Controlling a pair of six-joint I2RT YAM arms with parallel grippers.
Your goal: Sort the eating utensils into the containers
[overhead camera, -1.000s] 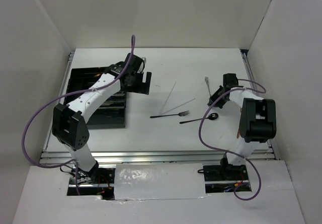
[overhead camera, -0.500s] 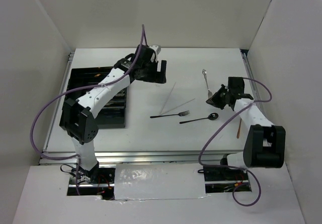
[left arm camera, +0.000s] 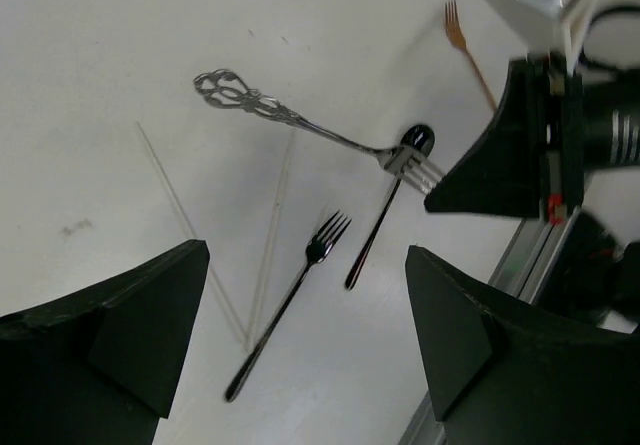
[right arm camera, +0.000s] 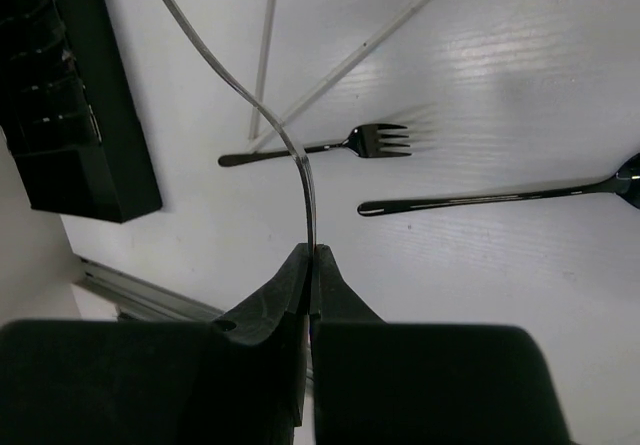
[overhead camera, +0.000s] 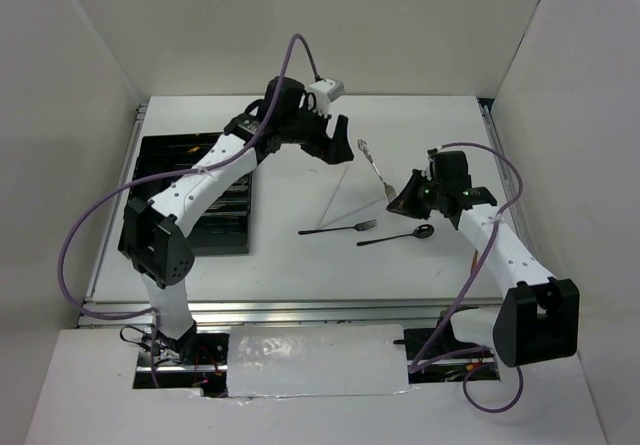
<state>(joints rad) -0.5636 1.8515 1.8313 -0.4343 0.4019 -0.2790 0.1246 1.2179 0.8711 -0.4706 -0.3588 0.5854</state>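
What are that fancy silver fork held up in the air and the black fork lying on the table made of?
The ornate silver fork looks like polished metal, perhaps steel or silver plate: its pierced scrollwork handle glints. The slim black fork is likely dark-coated metal, though glossy plastic is possible: it is thin, with a slight sheen.

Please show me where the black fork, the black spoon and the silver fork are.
black fork [overhead camera: 340,229]: top external view, middle of its handle.
black spoon [overhead camera: 395,237]: top external view, middle of its handle.
silver fork [left arm camera: 318,130]: left wrist view, middle of its handle.
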